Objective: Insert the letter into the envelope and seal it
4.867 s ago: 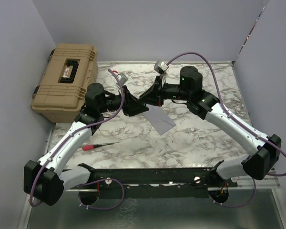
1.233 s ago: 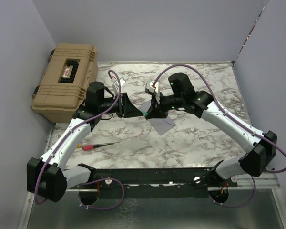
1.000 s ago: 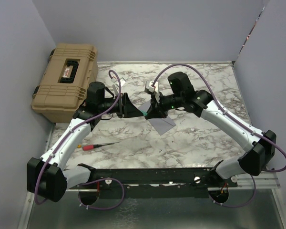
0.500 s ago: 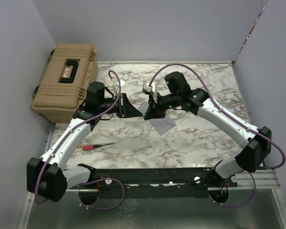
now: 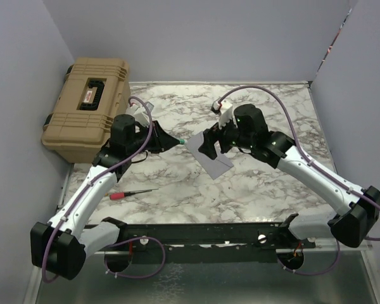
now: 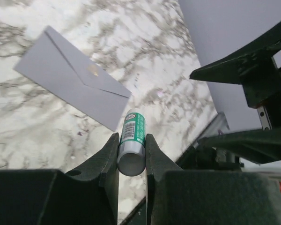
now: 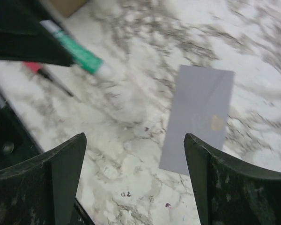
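Tan hard plastic case [image 5: 87, 109], ribbed lid, black handle recess with a label on top. It sits shut at the far left, half off the edge of the worktop [image 5: 259, 183], contents hidden. The worktop is white marble-look with grey veins, smooth.

Grey-lilac paper envelope [image 6: 70, 93] lies flat mid-worktop, rectangular, back side up. The triangular flap is folded down along its crease and whatever is inside does not show. A small round tan spot sits at the flap tip; it could be a sticker or a glue dab, the wrist views are too soft to tell.

Left gripper [image 5: 172, 140] is clamped on a small cylindrical glue stick [image 6: 132, 140]. The stick has a green and white label with a barcode and a grey-white end, and it pokes out past the fingertips, held off the surface. In the top view its tip is just beside the envelope's far-left corner, not touching.

Right gripper [image 7: 135, 140] has its jaws spread wide and holds nothing. It hangs above the worktop, with the envelope toward the right finger and the glue stick at upper left in its own view. In the top view it is over the envelope's far end, facing the left gripper, close but apart.

Red-handled screwdriver [image 5: 132, 193] with a thin dark metal shaft lies flat near the left arm, well apart from the envelope.
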### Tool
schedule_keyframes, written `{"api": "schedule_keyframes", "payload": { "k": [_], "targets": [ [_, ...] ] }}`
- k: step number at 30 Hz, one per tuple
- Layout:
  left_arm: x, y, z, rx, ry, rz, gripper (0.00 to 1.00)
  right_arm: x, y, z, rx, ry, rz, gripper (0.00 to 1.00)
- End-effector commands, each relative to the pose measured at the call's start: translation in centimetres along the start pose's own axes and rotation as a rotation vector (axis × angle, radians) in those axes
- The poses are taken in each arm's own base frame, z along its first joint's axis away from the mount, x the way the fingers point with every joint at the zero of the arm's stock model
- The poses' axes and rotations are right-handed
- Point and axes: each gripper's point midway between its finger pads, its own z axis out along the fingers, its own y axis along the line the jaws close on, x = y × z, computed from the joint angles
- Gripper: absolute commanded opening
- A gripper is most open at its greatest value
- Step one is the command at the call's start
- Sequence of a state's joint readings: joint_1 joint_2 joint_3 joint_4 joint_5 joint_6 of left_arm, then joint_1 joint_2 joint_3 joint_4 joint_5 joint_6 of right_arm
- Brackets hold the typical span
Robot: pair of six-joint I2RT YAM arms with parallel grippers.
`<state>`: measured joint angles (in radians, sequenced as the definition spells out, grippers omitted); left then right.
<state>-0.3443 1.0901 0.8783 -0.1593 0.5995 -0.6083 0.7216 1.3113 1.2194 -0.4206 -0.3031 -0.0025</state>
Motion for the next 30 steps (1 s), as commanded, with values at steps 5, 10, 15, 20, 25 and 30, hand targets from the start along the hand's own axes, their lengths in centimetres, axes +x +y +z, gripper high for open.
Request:
{"api": "schedule_keyframes", "payload": {
  "k": [5, 10, 15, 20, 25, 30],
  "targets": [
    [-3.1, 2.6, -1.7, -0.182, -0.235, 0.06, 0.0, 12.2, -13.3, -3.5, 0.877, 0.279, 0.489, 0.84],
    [-1.9, 2.3, -1.6, -0.142, -0.205, 0.044, 0.0, 18.5, -16.7, -5.8, 1.06, 0.398, 0.576, 0.84],
    [-1.2, 2.7, -1.4, -0.141, -0.187, 0.026, 0.0, 23.2, -18.0, -6.0, 1.063, 0.438, 0.698, 0.76],
    [-0.8, 2.8, -1.3, -0.136, -0.173, 0.032, 0.0, 25.3, -18.1, -5.1, 1.026, 0.466, 0.757, 0.64],
    [-0.9, 2.8, -1.3, -0.137, -0.173, 0.03, 0.0, 25.7, -18.0, -4.7, 0.998, 0.465, 0.786, 0.52],
    [-0.7, 2.8, -1.3, -0.133, -0.169, 0.025, 0.0, 26.4, -17.6, -4.7, 0.98, 0.493, 0.808, 0.44]
  ]
}}
